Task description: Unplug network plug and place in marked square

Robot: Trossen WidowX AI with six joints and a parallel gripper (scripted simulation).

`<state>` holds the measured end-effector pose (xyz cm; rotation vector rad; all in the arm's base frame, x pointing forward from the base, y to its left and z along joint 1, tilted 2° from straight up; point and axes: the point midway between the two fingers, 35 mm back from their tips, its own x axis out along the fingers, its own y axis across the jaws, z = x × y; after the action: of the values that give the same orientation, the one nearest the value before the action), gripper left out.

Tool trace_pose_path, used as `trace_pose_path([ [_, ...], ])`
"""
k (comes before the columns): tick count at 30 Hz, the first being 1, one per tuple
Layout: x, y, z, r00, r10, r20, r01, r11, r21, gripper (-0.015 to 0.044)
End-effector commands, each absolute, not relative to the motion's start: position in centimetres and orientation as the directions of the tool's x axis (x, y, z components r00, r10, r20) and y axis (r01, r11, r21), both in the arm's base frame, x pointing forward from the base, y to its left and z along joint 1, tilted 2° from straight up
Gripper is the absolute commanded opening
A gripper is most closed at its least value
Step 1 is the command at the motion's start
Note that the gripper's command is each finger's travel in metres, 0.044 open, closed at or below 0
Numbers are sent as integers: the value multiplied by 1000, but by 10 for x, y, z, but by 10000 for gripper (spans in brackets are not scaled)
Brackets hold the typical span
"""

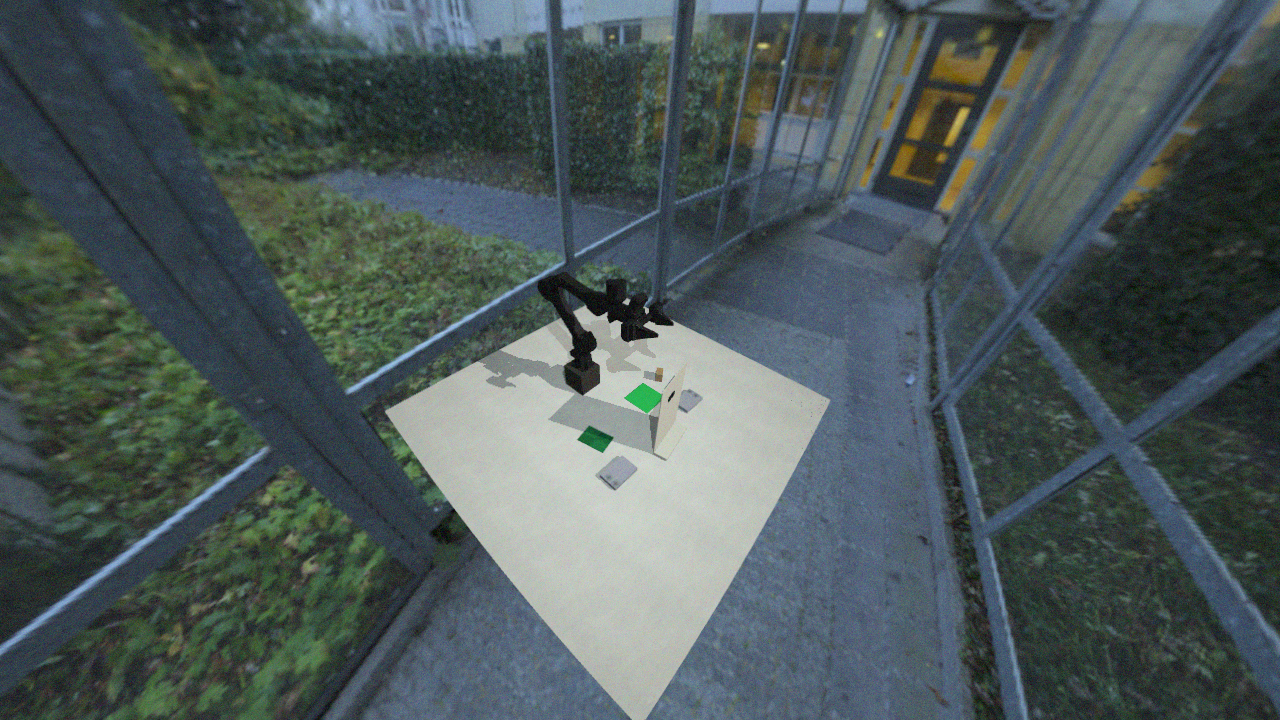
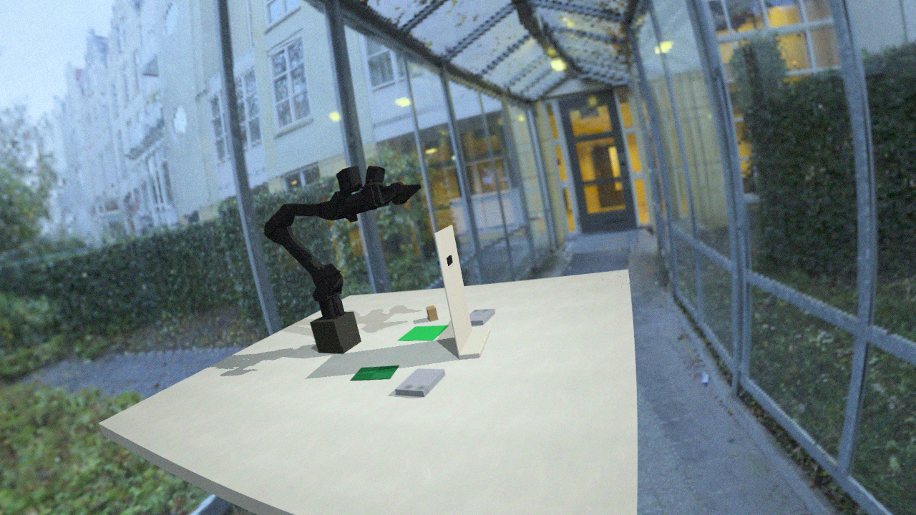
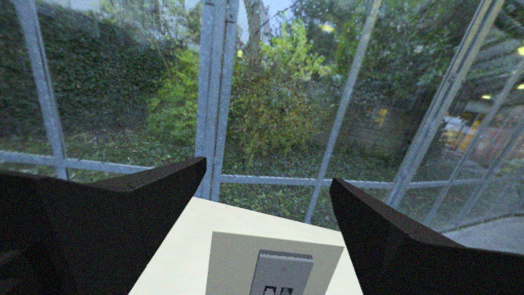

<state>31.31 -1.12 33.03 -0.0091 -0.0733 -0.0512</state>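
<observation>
The upright cream panel [image 1: 665, 422] [image 2: 456, 300] [image 3: 229, 262] stands on the table. A grey socket plate [image 3: 282, 268] is on its face in the wrist view, with dark openings cut off by the bottom edge. The plug cannot be made out clearly; a tiny blue bit [image 2: 439, 262] beside the panel's edge may be part of it. A flat bright green square [image 1: 643, 397] [image 2: 422, 332] lies on the table on the robot's side of the panel. My gripper [image 1: 664, 328] [image 2: 411, 193] [image 3: 268, 173] is open and empty, above and in front of the panel, touching nothing.
A small orange-brown block [image 1: 659, 374] [image 2: 432, 312] stands near the bright green square. A darker green patch [image 1: 595, 438] [image 2: 375, 373] lies beside a flat grey box [image 1: 616, 471] [image 2: 420, 382]. Another grey box [image 1: 689, 400] [image 2: 482, 316] lies beyond the panel.
</observation>
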Motion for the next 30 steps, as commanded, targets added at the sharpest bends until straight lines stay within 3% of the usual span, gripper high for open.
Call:
trace_pose_path([
  [1, 314, -11, 330, 996, -49, 73, 50, 999, -2, 374],
  [10, 334, -28, 289, 998, 15, 65, -32, 963, 266, 156],
  [30, 318, -68, 190, 985, 168, 34, -126, 575, 809, 156],
])
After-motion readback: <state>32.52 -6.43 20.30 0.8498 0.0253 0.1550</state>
